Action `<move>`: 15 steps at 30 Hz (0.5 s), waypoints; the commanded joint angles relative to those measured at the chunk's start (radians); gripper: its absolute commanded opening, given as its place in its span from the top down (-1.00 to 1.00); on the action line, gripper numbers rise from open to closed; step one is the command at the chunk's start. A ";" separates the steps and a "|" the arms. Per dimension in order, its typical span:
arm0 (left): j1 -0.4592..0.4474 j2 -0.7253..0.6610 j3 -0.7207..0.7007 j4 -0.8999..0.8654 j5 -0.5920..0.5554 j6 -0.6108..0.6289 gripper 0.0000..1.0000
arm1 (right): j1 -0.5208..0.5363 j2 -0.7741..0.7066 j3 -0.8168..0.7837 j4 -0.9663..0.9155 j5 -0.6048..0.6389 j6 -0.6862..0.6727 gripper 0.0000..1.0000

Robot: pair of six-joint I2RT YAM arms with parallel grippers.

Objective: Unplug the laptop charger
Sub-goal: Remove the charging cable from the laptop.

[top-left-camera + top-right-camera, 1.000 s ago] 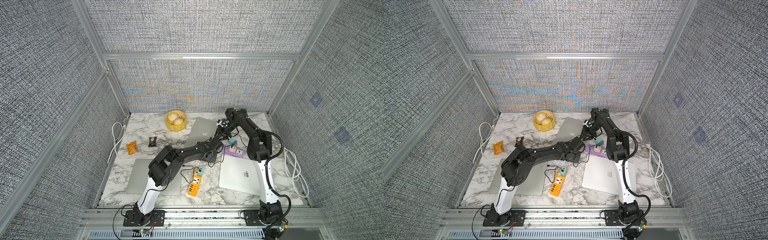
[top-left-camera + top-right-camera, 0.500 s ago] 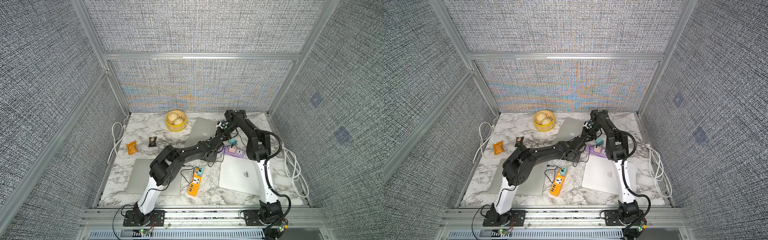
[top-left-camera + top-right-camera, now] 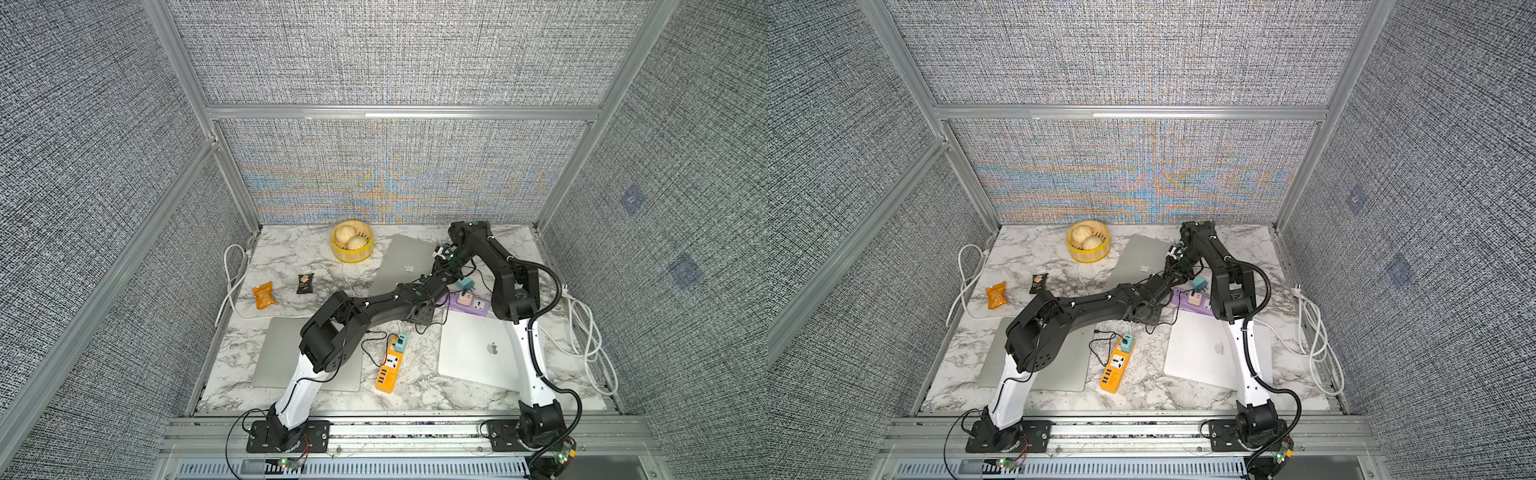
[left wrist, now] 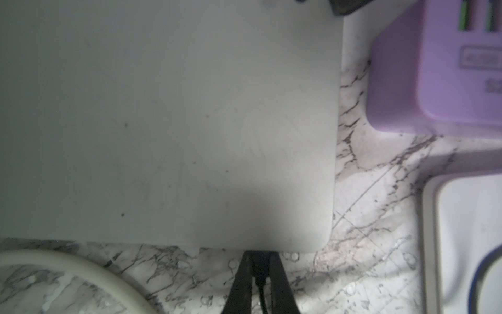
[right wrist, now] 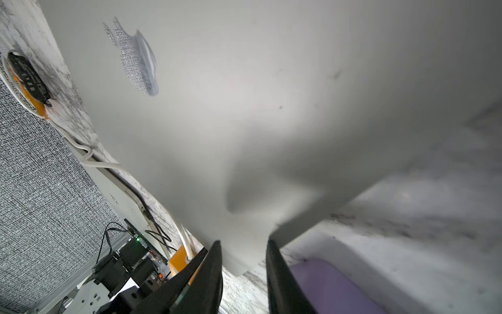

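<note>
In both top views the grey laptop point(image 3: 405, 259) point(image 3: 1144, 257) lies closed; in the left wrist view the left gripper point(image 4: 260, 257) is pinched tight on the black charger plug point(image 4: 260, 271) at that laptop's edge; in the right wrist view the right gripper point(image 5: 243, 242), jaws slightly apart, straddles its corner, grip unclear.

Basket point(image 3: 351, 257) at rear of table point(image 3: 299, 249); rear laptop point(image 3: 405, 257) just right of it. Rear power strip point(image 3: 473, 302) between rear laptop and front-right laptop point(image 3: 478, 353). Front power strip point(image 3: 388, 370) between front-left laptop point(image 3: 276, 353) and front-right laptop.

Top views bright and even; wrist views blurred, shadows across the laptop point(image 4: 163, 122).
</note>
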 commanded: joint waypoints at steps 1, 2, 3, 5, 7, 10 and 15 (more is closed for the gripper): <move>-0.010 0.009 0.004 -0.104 0.052 0.005 0.86 | 0.002 0.009 0.015 -0.012 0.006 0.003 0.37; -0.011 0.007 0.006 -0.112 0.049 0.000 0.86 | 0.001 0.010 0.016 -0.012 0.008 0.003 0.37; -0.013 0.004 0.006 -0.119 0.047 -0.003 0.86 | 0.000 0.010 0.016 -0.011 0.008 0.003 0.38; -0.015 0.002 0.007 -0.126 0.050 -0.005 0.86 | 0.000 0.008 0.016 -0.012 0.009 0.004 0.38; -0.015 0.000 0.006 -0.129 0.049 -0.006 0.86 | 0.001 0.008 0.016 -0.011 0.011 0.006 0.38; -0.019 -0.006 0.007 -0.137 0.050 -0.011 0.86 | 0.002 0.006 0.015 -0.010 0.010 0.007 0.38; -0.022 -0.036 -0.005 -0.140 0.048 -0.021 0.86 | 0.002 -0.016 0.016 -0.004 -0.009 0.014 0.37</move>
